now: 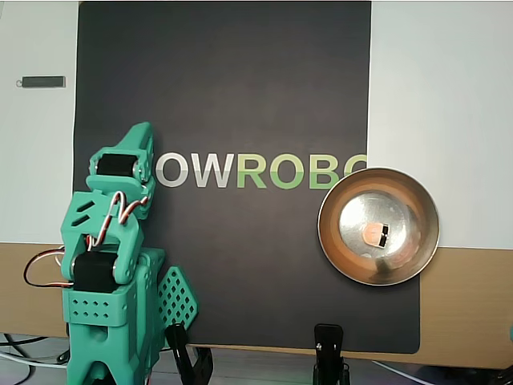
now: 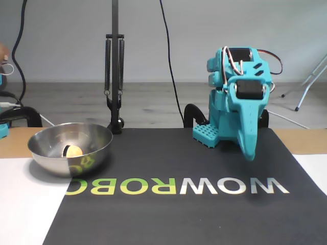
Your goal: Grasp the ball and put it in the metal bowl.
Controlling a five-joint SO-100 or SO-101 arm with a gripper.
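A teal 3D-printed robot arm (image 2: 237, 99) sits folded over its base, with its gripper (image 2: 249, 153) pointing down toward a black mat (image 2: 173, 168). The tip hangs just above the mat and holds nothing. Its two fingers look pressed together into a single point, with no gap between them in either view. In the overhead view the gripper (image 1: 143, 132) appears foreshortened, near the left end of the printed lettering.

The mat carries large writing. In the overhead view it reads "OWROBO" (image 1: 260, 170), with the first letter hidden behind the arm and the last partly covered by the bowl. The letters "OW" are white and "ROBO" green. In the fixed view the same word (image 2: 179, 186) appears upside down, and all of "WOWROBO" can be read.

The metal bowl (image 2: 70, 148), shiny and shallow, rests well away from the gripper, at the far end of the lettering, on the mat's edge beside white paper (image 1: 441, 104). The ball (image 2: 74, 151), small and peach-orange, lies inside the bowl on its bottom. From above, the ball (image 1: 372, 234) sits near the middle of the bowl (image 1: 378, 226), with a small black part on its side.

A black lamp-style stand (image 2: 114, 76) with springs is clamped behind the bowl.
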